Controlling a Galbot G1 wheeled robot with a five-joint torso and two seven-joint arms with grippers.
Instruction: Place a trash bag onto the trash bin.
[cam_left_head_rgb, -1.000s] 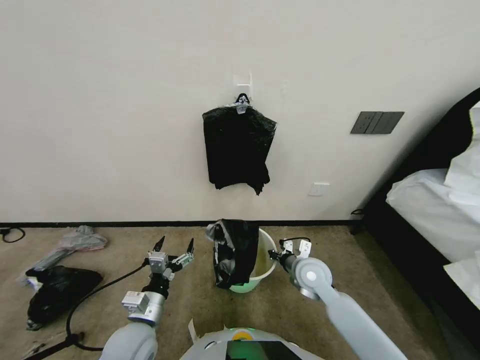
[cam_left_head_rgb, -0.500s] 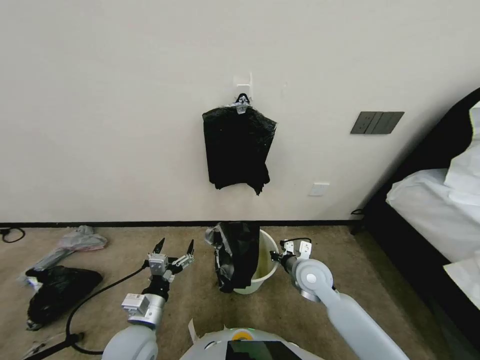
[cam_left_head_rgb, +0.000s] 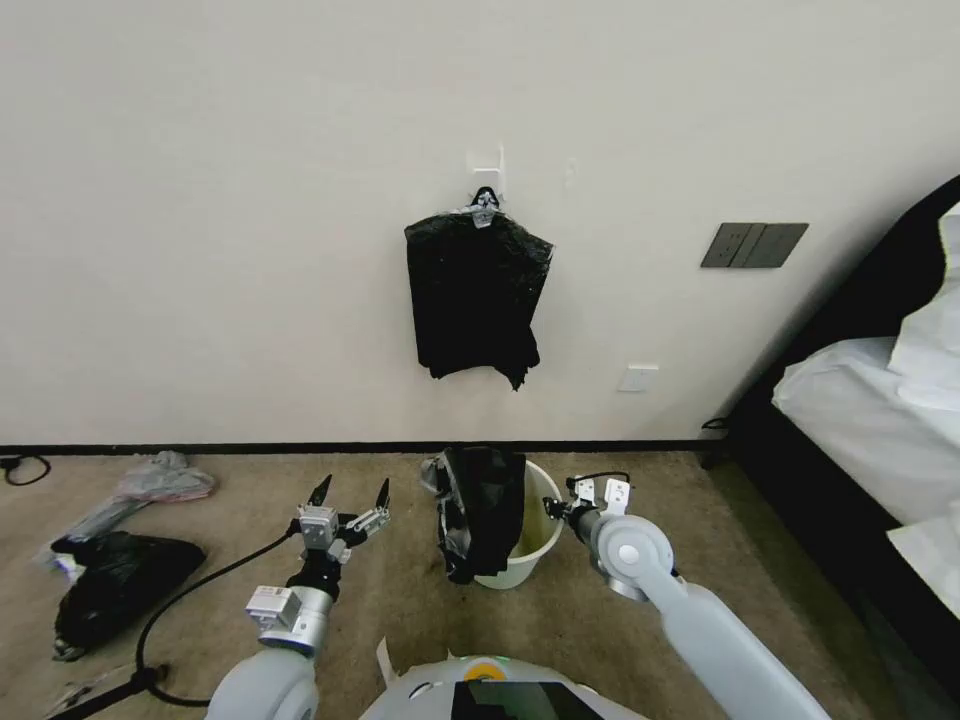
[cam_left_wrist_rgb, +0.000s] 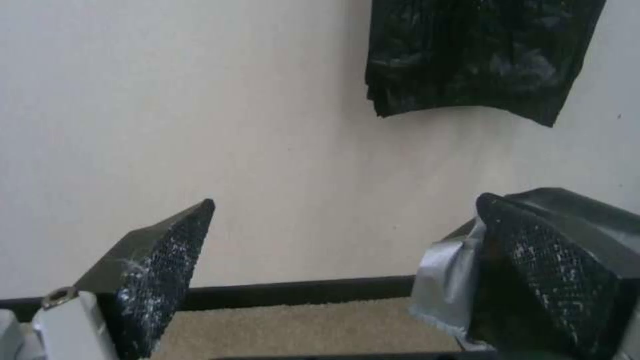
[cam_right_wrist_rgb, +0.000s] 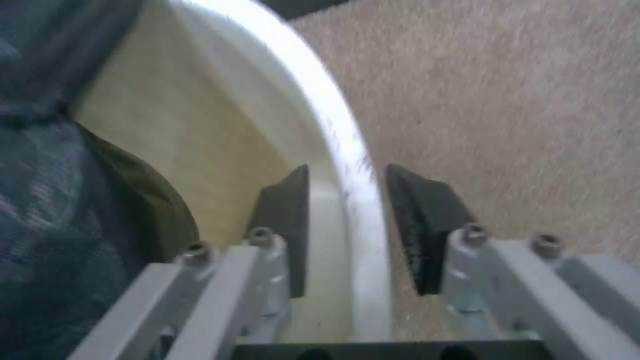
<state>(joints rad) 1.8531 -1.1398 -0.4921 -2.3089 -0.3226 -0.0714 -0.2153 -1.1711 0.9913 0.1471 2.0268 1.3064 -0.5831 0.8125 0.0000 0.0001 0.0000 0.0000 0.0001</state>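
Already one trash bag (cam_left_head_rgb: 478, 510) hangs over the left rim of the single trash bin (cam_left_head_rgb: 535, 520) on the carpet, its mouth not yet spread. Right claw (cam_right_wrist_rgb: 347, 230) straddles the bin's right rim, not visibly clamped; left claw (cam_left_head_rgb: 349, 492) waits wide open, empty, well left. Next, I judge, the bag's mouth must be stretched round the whole rim.

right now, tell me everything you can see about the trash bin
The trash bin is a small round cream-white plastic bucket with a rolled rim, tapering downward, upright on the carpet near the wall. The crinkly black trash bag drapes over its left rim and hangs down outside. The right gripper straddles the right rim, one finger inside, one outside, not visibly clamped.
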